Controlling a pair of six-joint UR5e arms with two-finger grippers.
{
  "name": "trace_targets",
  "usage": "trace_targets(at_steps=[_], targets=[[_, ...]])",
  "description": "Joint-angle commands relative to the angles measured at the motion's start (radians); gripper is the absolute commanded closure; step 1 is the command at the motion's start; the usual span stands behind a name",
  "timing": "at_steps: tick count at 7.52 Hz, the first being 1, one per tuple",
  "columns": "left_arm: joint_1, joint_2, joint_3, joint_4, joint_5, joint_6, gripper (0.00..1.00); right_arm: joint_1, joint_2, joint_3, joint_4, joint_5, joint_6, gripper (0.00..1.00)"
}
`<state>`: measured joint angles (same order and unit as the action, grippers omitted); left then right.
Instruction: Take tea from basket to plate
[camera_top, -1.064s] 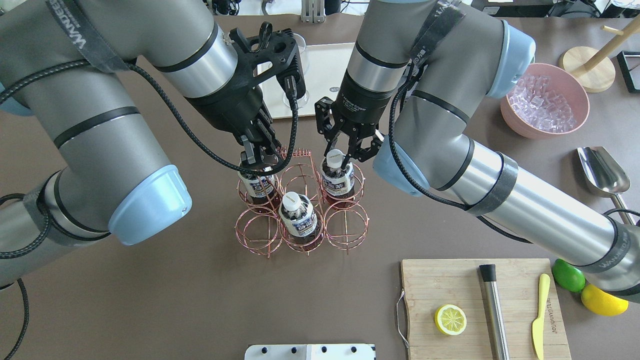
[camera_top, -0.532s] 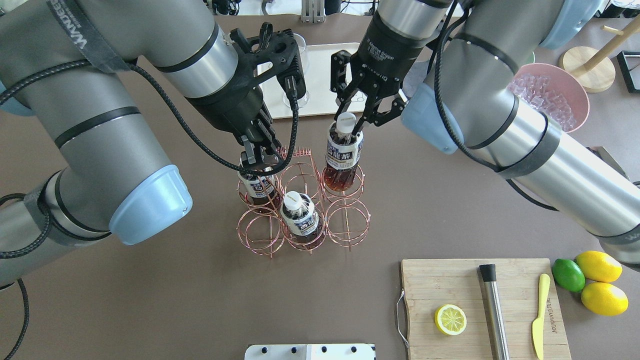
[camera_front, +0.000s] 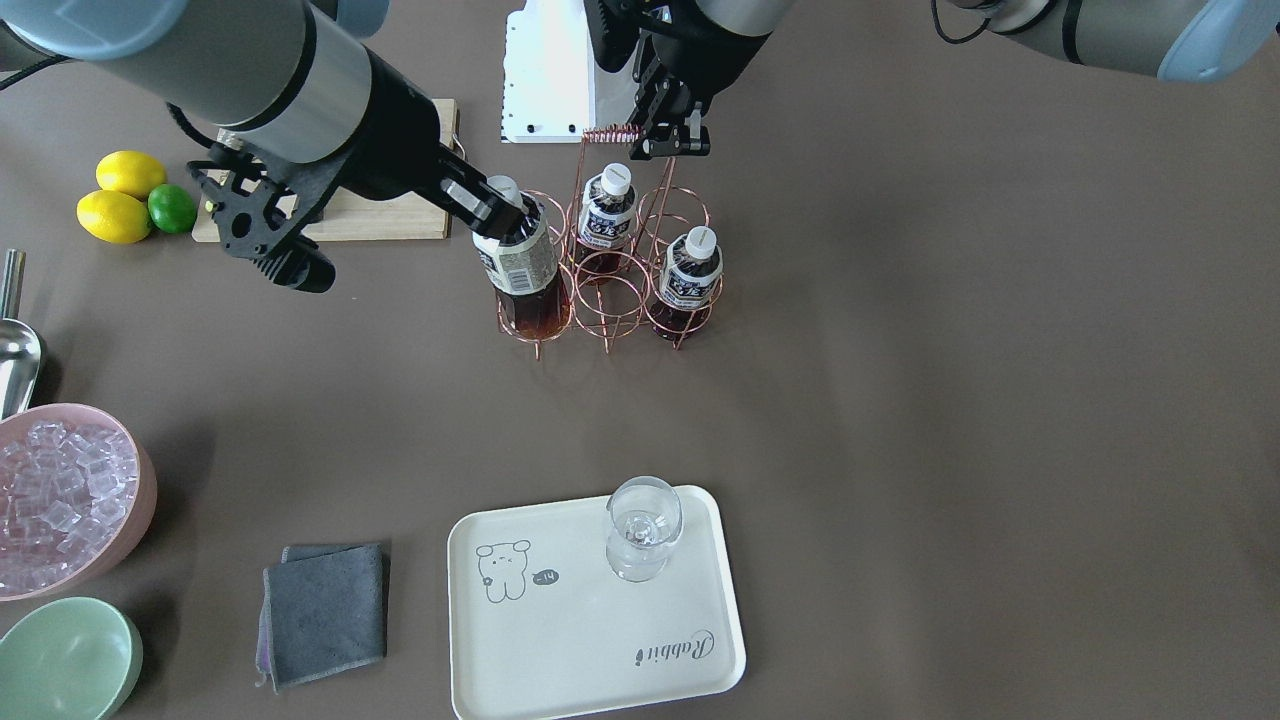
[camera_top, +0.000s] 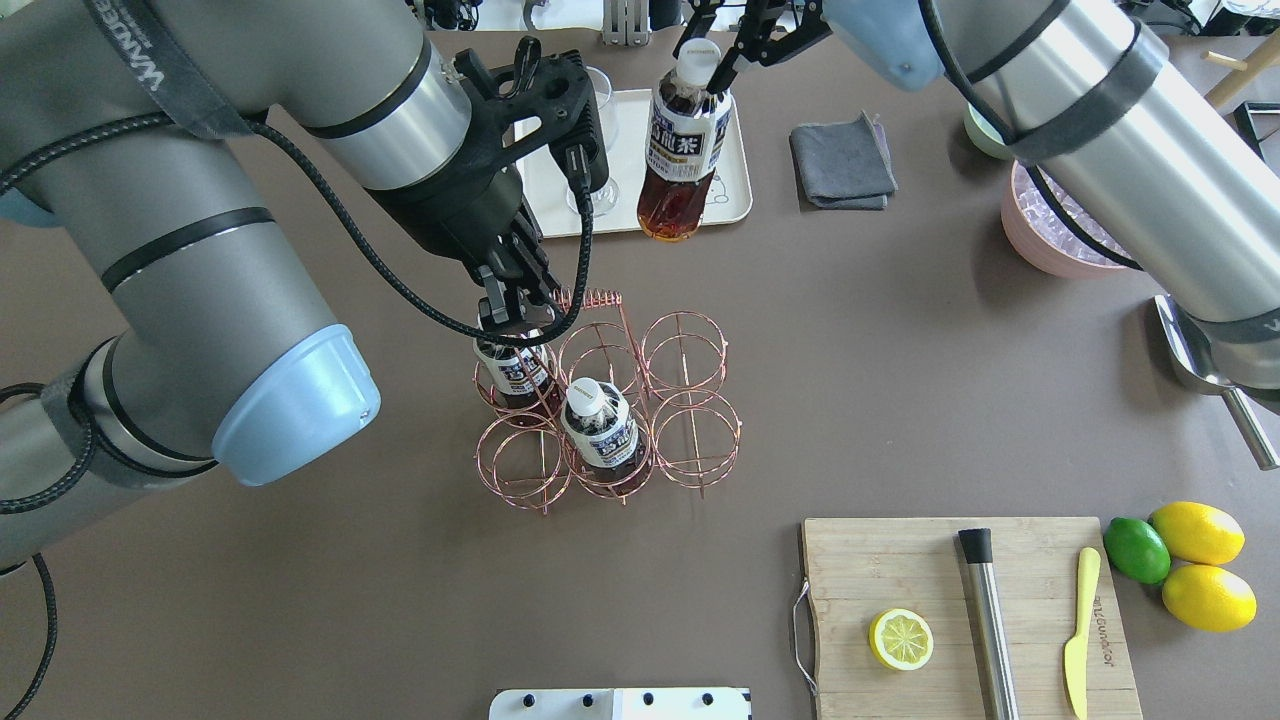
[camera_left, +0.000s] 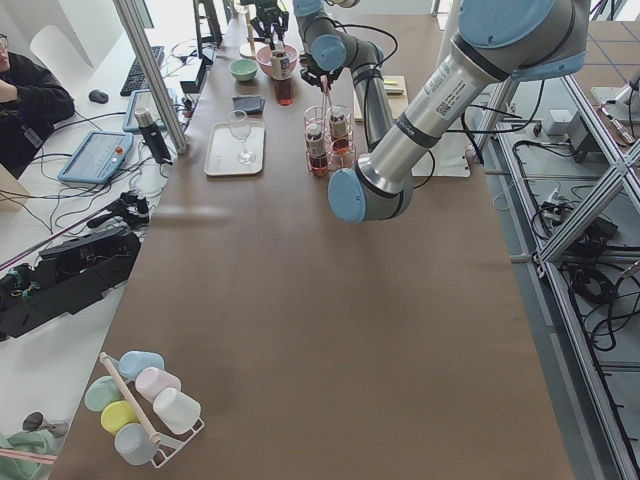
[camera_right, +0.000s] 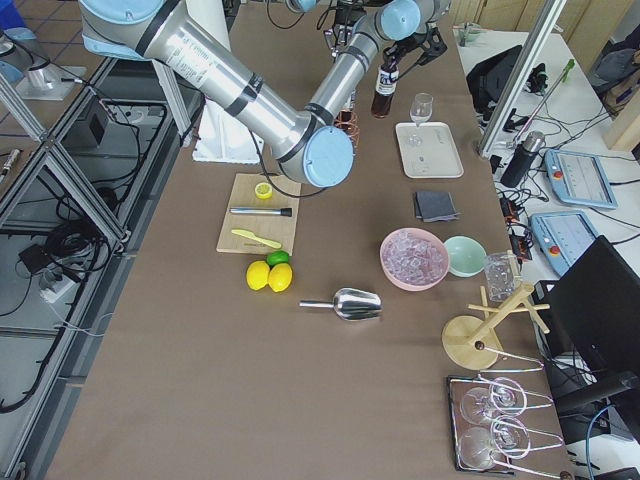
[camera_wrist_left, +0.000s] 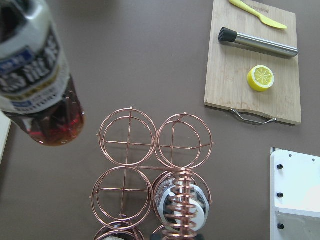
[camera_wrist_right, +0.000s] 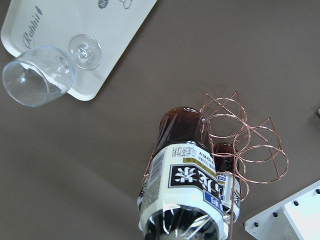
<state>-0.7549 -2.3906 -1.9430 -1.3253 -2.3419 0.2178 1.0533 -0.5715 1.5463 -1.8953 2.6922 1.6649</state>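
"Rabbit" in script marks the cream tray (camera_front: 600, 620); the lifted tea bottle (camera_top: 685, 140) carries the character 茶; an arm strap (camera_top: 155, 65) reads "WANDE".

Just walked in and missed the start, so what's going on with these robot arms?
The right gripper holds one tea bottle by its cap, in the air clear of the basket. The left gripper grips the basket's handle. Two other bottles sit in the basket; the plate holds only a glass.
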Motion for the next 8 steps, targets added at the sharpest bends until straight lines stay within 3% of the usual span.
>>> trace_targets(at_steps=[1, 3, 6, 8], targets=[[-0.017, -0.002, -0.011, 0.003, -0.002, 0.000, 1.00, 0.060, 0.064, -0.200, 0.005, -0.009, -0.158, 1.00], [-0.053, -0.005, -0.051, 0.012, -0.001, -0.002, 1.00, 0.073, 0.062, -0.300, 0.011, -0.043, -0.264, 1.00], [-0.107, 0.019, -0.138, 0.047, -0.045, -0.002, 1.00, 0.047, 0.055, -0.432, 0.142, -0.090, -0.292, 1.00], [-0.165, 0.062, -0.145, 0.048, -0.083, -0.002, 1.00, 0.036, 0.056, -0.492, 0.201, -0.120, -0.297, 1.00]])
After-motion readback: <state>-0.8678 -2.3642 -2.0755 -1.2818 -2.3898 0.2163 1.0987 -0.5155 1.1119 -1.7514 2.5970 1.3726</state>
